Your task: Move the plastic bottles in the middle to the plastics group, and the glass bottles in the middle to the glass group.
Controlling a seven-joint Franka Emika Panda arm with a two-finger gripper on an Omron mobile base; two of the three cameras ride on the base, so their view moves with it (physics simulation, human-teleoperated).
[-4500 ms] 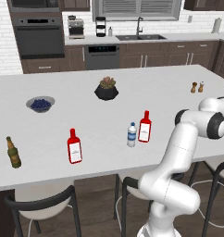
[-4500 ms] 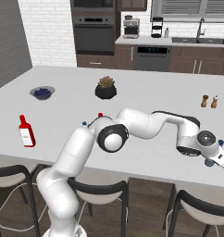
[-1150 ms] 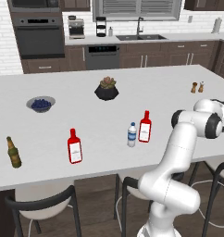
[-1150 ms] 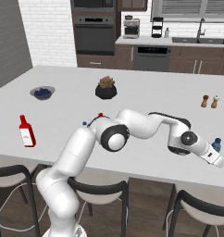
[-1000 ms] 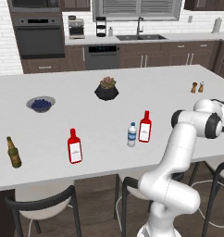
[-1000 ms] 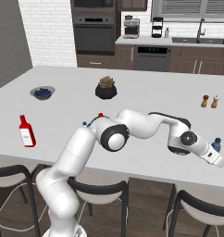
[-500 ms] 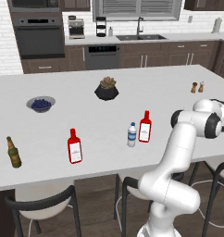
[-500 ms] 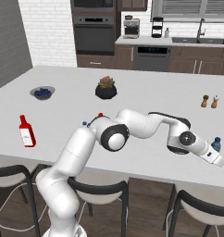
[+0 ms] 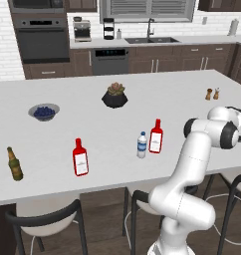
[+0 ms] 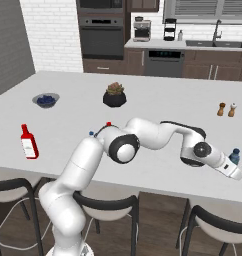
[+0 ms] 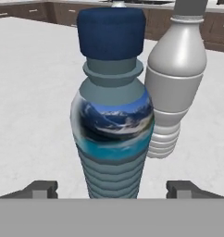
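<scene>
In the hand view the blue-teal bottle (image 11: 115, 109) stands upright on the white island counter (image 11: 35, 97), close before the camera. It has a dark blue cap, a ribbed teal body and a label band showing mountains above blue water. Just behind it and to its right stands a grey-white plastic bottle (image 11: 175, 78), ribbed at its lower part; whether the two touch cannot be told. The gripper (image 11: 115, 189) is released: its two dark finger tips stand wide apart, one on each side of the bottle's base, clear of it.

In the right base view the gripper (image 10: 233, 171) reaches to the near right corner of the counter, where the blue-teal bottle (image 10: 235, 156) stands just beside it.

In the left base view, the middle of the counter holds the clear bottle (image 9: 141, 145), with blue cap and blue label, and just to its right a red bottle (image 9: 156, 136) with red cap and white label. Further left stands a second red bottle (image 9: 80, 157), and near the left edge a dark olive-brown bottle (image 9: 14, 164), well apart from it.
</scene>
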